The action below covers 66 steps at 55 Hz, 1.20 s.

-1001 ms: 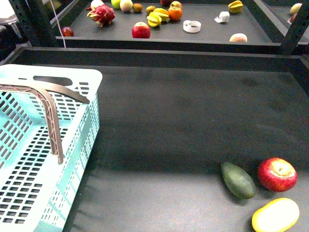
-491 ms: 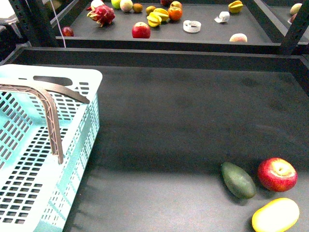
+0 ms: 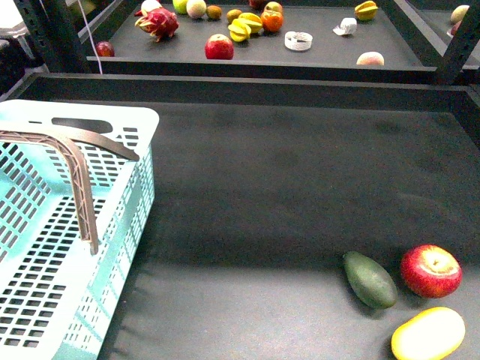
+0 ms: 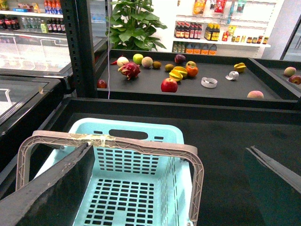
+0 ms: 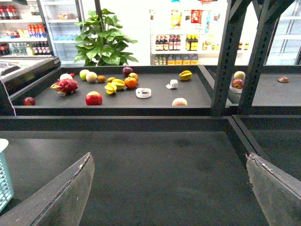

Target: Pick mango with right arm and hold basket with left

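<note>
The yellow-orange mango (image 3: 428, 334) lies at the near right corner of the dark shelf in the front view, beside a red apple (image 3: 430, 271) and a dark green oval fruit (image 3: 370, 280). The pale turquoise basket (image 3: 45, 247) stands at the left, its grey-brown handle (image 3: 81, 184) raised. Neither arm shows in the front view. In the left wrist view my left gripper (image 4: 171, 188) is open above the basket (image 4: 127, 197), its fingers (image 4: 51, 188) either side of the handle (image 4: 113, 141). My right gripper (image 5: 169, 188) is open and empty over bare shelf; the mango is out of that view.
A raised back tray (image 3: 330, 56) holds several fruits, among them a red apple (image 3: 219, 47), a dragon fruit (image 3: 156, 22) and a white ring (image 3: 298, 40). Dark metal posts (image 3: 461, 37) stand at the sides. The basket's corner (image 5: 3, 174) shows in the right wrist view.
</note>
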Each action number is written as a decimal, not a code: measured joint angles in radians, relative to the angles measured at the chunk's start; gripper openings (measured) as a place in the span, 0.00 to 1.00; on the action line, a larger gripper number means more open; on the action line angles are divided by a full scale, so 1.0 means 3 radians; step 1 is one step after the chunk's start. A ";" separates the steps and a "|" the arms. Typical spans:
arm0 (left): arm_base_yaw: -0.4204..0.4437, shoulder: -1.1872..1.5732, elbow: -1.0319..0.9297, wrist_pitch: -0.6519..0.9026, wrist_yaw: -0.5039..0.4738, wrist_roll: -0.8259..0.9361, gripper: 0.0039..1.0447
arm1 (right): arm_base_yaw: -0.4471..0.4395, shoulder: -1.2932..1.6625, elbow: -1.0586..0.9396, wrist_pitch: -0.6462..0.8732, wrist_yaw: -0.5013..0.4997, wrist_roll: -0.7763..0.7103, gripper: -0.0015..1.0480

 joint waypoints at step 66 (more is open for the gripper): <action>-0.0187 0.3606 0.0385 0.2518 -0.0439 -0.1539 0.95 | 0.0000 0.0000 0.0000 0.0000 0.0000 0.0000 0.92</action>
